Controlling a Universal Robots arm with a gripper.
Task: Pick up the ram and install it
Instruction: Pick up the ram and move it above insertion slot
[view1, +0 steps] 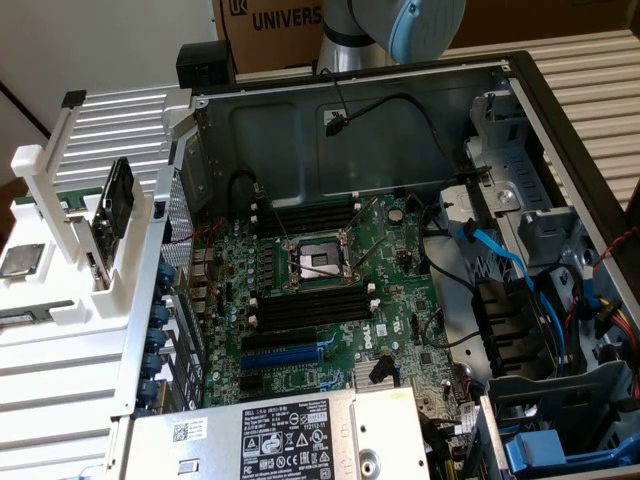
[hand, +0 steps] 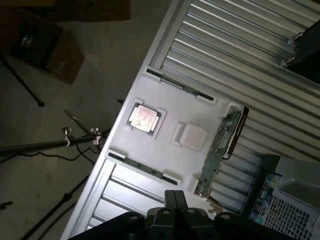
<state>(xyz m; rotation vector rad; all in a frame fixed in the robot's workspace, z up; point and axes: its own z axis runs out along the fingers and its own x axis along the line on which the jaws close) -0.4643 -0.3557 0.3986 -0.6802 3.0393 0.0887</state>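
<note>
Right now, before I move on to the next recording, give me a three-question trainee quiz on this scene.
1. True or false: the ram is already seated in a black memory slot on the motherboard.
2. Where does the ram stand on edge? A) in the white holder outside the case; B) in the blue expansion slot; C) in the drive bay.
3. Fill in: on that holder, apart from the ram, lies a square metal-topped ____.
Key: 1 false; 2 A; 3 chip.
</note>
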